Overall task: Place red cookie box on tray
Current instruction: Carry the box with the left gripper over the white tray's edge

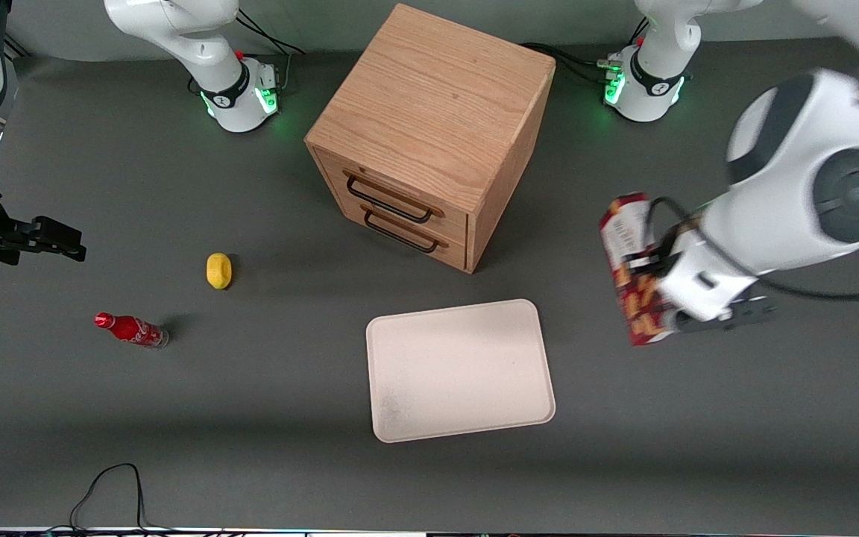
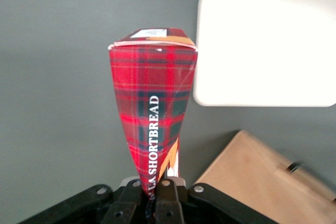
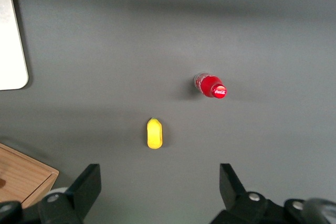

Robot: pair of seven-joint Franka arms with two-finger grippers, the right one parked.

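My left gripper is shut on the red cookie box and holds it in the air above the table, toward the working arm's end. The box hangs tilted, its narrow plaid side facing the wrist camera, pinched between the black fingers. The cream-white tray lies flat on the grey table, beside the box and toward the parked arm's end of it. Its rounded corner shows in the left wrist view just past the box. Nothing lies on the tray.
A wooden two-drawer cabinet stands farther from the front camera than the tray. A yellow object and a small red soda bottle lie toward the parked arm's end. A black cable loops near the front edge.
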